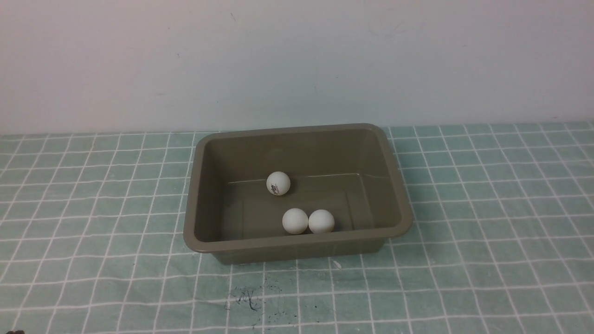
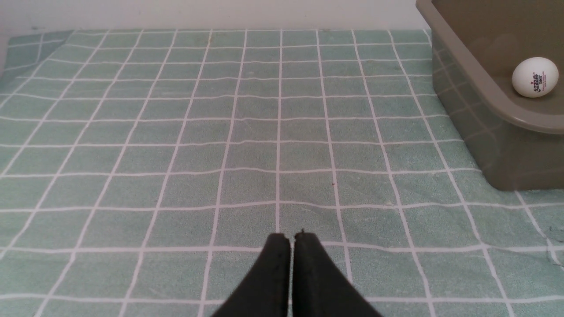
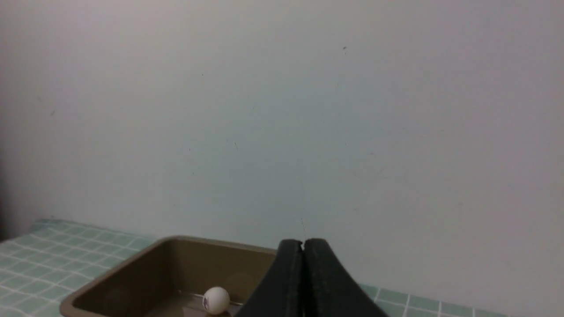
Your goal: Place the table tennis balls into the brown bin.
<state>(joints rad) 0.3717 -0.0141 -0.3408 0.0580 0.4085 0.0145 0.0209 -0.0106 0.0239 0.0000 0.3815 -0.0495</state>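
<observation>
Both hands are sitting pressed together and empty, the left hand (image 2: 291, 240) low over the table (image 2: 176, 132), the right hand (image 3: 303, 246) raised. Ahead of them, three balls (image 1: 278, 183) are lying in the bin (image 1: 297, 239); bumping it could be jostling them.

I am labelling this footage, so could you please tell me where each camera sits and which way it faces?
Front view: between the arms, looking forward and down at the brown bin holding three table tennis balls; no arm shows.
Left wrist view: low over the checked cloth, bin at the edge; left gripper jaws shut.
Right wrist view: raised, facing the wall above the bin; right gripper jaws shut.
Shared: all show the logo ball.
</observation>
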